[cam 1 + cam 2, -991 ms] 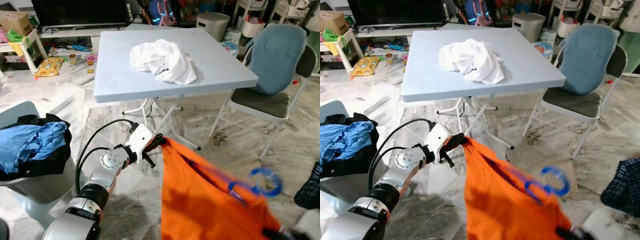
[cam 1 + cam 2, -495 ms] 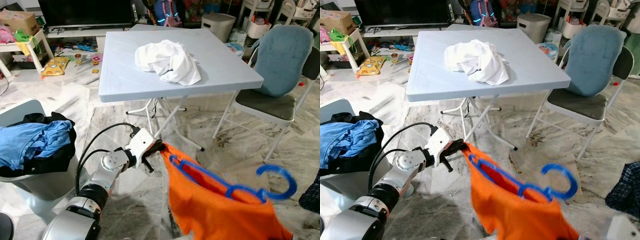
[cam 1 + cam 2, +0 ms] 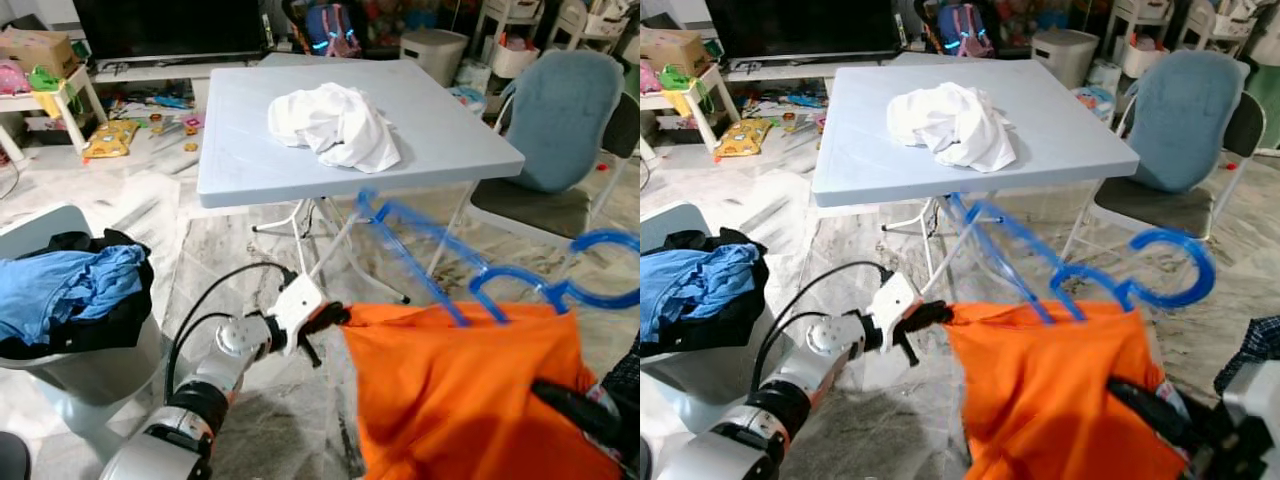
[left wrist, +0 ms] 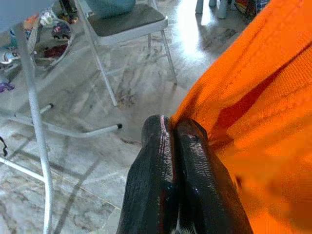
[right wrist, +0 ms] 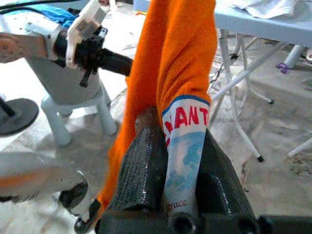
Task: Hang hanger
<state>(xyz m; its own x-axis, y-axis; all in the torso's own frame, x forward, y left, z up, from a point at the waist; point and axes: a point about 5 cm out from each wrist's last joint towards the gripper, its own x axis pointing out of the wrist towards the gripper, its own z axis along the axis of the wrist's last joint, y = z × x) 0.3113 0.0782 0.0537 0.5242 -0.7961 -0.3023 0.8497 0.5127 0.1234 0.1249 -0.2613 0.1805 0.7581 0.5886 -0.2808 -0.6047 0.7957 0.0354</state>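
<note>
Orange shirt [image 3: 470, 390] | left claw [image 4: 174, 127] pinches hem | right claw [image 5: 173, 141] clamps printed panel (wrist view)

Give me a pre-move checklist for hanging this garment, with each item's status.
1. Left tool shut on the orange shirt edge: ok.
2. Right tool shut on the shirt's printed part: ok.
3. Blue hanger seated inside the shirt: not ok; much of it sticks out above the cloth.
4. Hanger hook free of cloth: ok.
5. Rail or rod to hang it on: cannot tell.
6. Clearance from the table and chair: cannot tell; the hanger arm overlaps the table leg in the eye views.
</note>
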